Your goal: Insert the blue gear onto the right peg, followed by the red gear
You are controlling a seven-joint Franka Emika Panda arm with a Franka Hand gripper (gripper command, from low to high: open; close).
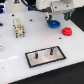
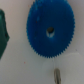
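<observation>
The blue gear (image 1: 53, 23) lies flat on the white table at the back, toward the exterior view's right. It fills the wrist view (image 2: 48, 32), with its central hole showing. My gripper (image 1: 55, 18) hangs just above it with its jaws apart, holding nothing. The red gear (image 1: 66, 32) lies on the table close to the blue one, nearer the front and further to the exterior view's right. The light, black-rimmed plate (image 1: 59, 57) sits near the front. The right peg (image 1: 50, 50) and the left peg (image 1: 37, 52) stand on it, both bare.
A beige block-like part (image 1: 19, 26) stands on the table at the exterior view's left. A dark green shape (image 2: 3, 32) shows at the wrist view's edge beside the blue gear. A small grey object (image 2: 56, 75) lies on the table near it.
</observation>
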